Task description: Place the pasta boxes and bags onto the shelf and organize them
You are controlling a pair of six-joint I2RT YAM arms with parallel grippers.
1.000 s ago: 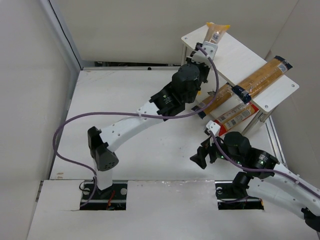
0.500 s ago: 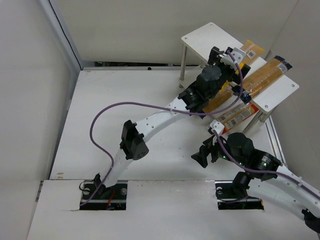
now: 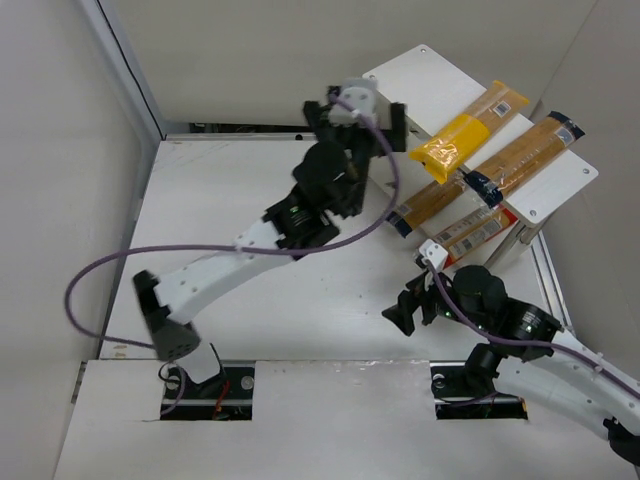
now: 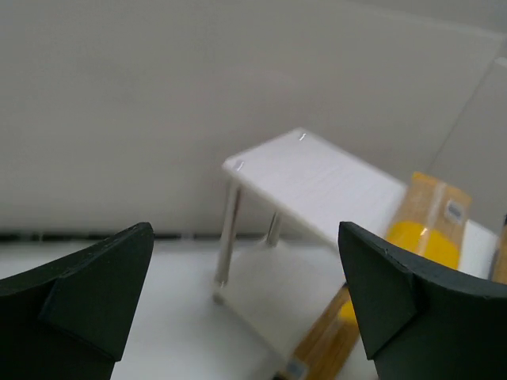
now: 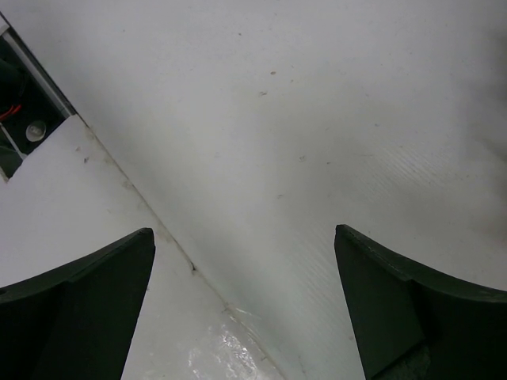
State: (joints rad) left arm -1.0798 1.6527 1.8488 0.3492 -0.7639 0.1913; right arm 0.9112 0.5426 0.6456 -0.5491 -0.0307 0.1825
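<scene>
The shelf (image 3: 425,80) stands at the back right. A bright yellow bag (image 3: 462,132) lies slanted on it, next to an orange-brown pack with dark blue bands (image 3: 528,148). A second orange-brown pack (image 3: 430,203) and a slim red-and-white pack (image 3: 475,232) stick out at the shelf's near edge, lower down. My left gripper (image 3: 357,115) hangs open and empty, raised just left of the shelf. Its wrist view shows the shelf (image 4: 317,178), the yellow bag (image 4: 428,237) and an orange-brown pack (image 4: 326,347) beyond the open left gripper (image 4: 245,305). My right gripper (image 3: 408,308) is open above bare table.
White walls close the workspace at the left and the back. A metal rail (image 3: 548,270) runs along the right side by the shelf's legs. In the right wrist view, only the table and its front seam (image 5: 158,229) lie below the right gripper (image 5: 245,309).
The left gripper carried the yellow bag onto the shelf, let it go, and drew back up and to the left. The bag now lies on the shelf. The right arm stayed put.
</scene>
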